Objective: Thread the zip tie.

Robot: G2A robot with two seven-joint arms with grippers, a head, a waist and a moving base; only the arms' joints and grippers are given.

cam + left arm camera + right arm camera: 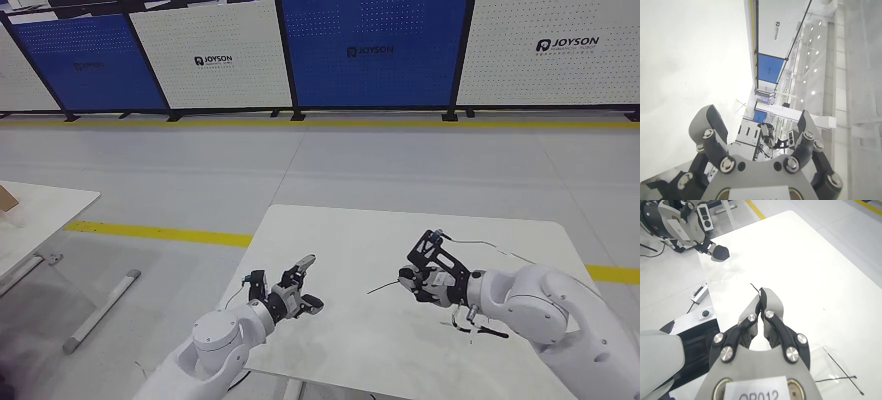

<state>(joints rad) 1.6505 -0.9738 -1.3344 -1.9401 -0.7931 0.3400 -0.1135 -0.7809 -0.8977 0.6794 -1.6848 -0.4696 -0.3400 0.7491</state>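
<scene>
Over the tabletop (400, 240), the left gripper (761, 121) hangs spread and empty by the left edge, likely ready to take an end, while mid-table the right gripper (761, 296) is pressed together pinching the zip tie (754, 287), its thin tip poking just past the fingertips.

Black zip tie (754, 288), other ties (843, 371) dark too, their bag (826, 357) clear; table (400, 240) plain white. Right gripper (761, 294) and left gripper (761, 117): light grey shells, black pads and links, silver screw heads. Back panels (370, 50) alternate blue and white with a fine dot pattern and black frames; floor (400, 160) pale grey with yellow lines (160, 233).
</scene>
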